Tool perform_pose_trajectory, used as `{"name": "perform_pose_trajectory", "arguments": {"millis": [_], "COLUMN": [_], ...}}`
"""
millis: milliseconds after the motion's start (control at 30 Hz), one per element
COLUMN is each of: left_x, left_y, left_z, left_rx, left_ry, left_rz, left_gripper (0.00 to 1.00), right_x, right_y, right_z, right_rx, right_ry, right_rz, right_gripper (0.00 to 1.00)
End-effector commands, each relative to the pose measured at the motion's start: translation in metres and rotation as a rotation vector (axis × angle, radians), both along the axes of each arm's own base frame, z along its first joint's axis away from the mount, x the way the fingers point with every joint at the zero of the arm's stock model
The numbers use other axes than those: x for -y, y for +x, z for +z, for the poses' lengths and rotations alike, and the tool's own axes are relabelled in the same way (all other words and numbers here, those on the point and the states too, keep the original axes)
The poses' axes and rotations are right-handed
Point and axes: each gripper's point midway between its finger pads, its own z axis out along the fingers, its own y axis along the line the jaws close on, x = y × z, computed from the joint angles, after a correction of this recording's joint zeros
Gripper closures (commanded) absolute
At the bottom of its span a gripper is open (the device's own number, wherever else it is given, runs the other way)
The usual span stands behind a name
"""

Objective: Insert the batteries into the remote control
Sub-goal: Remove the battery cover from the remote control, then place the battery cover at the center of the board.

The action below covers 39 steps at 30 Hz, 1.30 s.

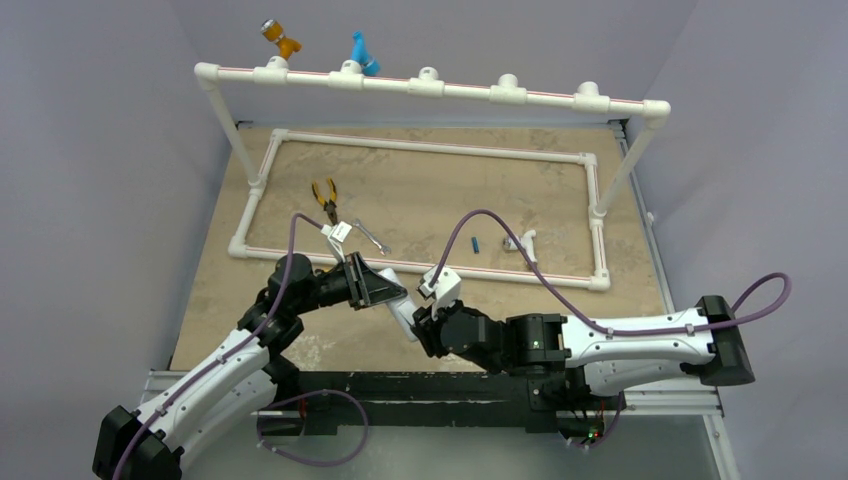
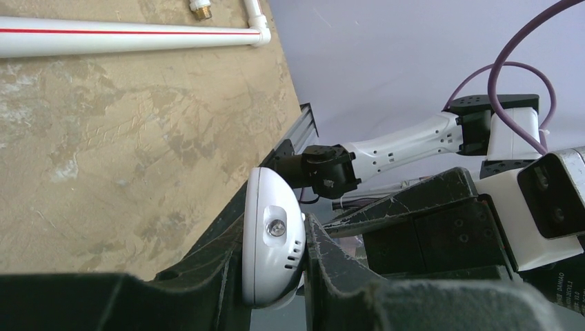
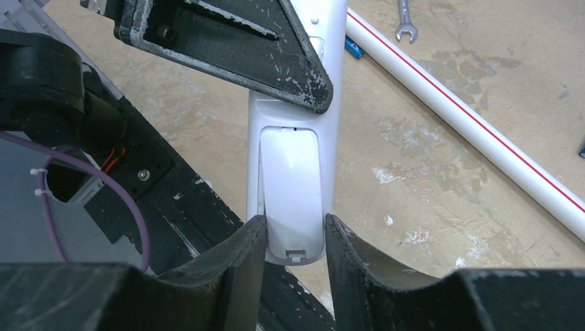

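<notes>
The white remote control (image 1: 403, 312) hangs above the table's near edge, between the two arms. My left gripper (image 1: 392, 290) is shut on its upper part; the left wrist view shows the rounded end (image 2: 272, 241) pinched between the fingers. My right gripper (image 3: 295, 227) has both fingers still closing around the battery cover at the lower end. One small blue battery (image 1: 475, 243) lies inside the pipe frame. A blue tip (image 3: 353, 47) shows beside the remote, in front of the pipe.
A white PVC pipe frame (image 1: 590, 160) lies on the tan table, with a raised pipe bar (image 1: 430, 85) behind it carrying orange and light-blue fittings. Yellow-handled pliers (image 1: 325, 195), a wrench (image 1: 370, 237) and a white fitting (image 1: 520, 242) lie inside the frame.
</notes>
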Motion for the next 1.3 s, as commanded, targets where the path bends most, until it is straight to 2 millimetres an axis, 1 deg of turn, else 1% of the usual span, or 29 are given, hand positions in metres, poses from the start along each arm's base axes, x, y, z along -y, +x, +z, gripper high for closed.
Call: {"name": "perform_pose_trajectory", "arguments": {"millis": [0,200,367,533,667,733,867,933,1033,1167,1233,1267], "left_x": [0.002,0.002,0.002,0.002,0.002,0.002,0.002,0.002,0.001,-0.004,-0.007,-0.008], "left_y": [-0.002,-0.003,-0.002,-0.003,-0.001,-0.001,-0.001,-0.001,-0.003,-0.006,-0.009,-0.010], "left_z": [0.019,0.019,0.018,0.016,0.013,0.011,0.007,0.005,0.001,-0.004,-0.007,-0.008], "left_rx": [0.055,0.055,0.052,0.047,0.042,0.036,0.025,0.022,0.011,0.009,0.011,0.010], "left_ry": [-0.050,-0.051,-0.047,-0.039,-0.030,-0.026,-0.020,-0.017,-0.009,0.014,0.023,0.028], "left_rz": [-0.016,-0.020,-0.017,-0.019,-0.012,-0.012,-0.016,-0.013,-0.014,-0.003,0.005,0.010], "left_gripper": [1.00,1.00,1.00,1.00,1.00,1.00,1.00,1.00,1.00,1.00,1.00,1.00], "right_x": [-0.007,-0.006,-0.002,-0.002,0.003,0.009,0.022,0.030,0.044,0.063,0.069,0.068], "right_y": [-0.002,-0.002,-0.001,-0.003,-0.003,0.000,0.010,0.019,0.039,0.058,0.061,0.060], "right_z": [0.008,0.008,0.014,0.026,0.037,0.042,0.044,0.040,0.025,-0.009,-0.028,-0.038], "right_rx": [-0.007,-0.004,0.023,0.051,0.054,0.069,0.091,0.089,0.053,-0.010,-0.037,-0.053], "right_ry": [0.035,0.028,0.030,0.072,0.119,0.136,0.126,0.103,0.072,0.027,-0.002,-0.015], "right_rz": [0.006,0.006,0.026,0.065,0.062,0.043,-0.011,-0.055,-0.140,-0.221,-0.238,-0.233], "right_gripper": [0.65,0.72,0.72,0.71,0.71,0.71,0.71,0.71,0.72,0.73,0.73,0.73]}}
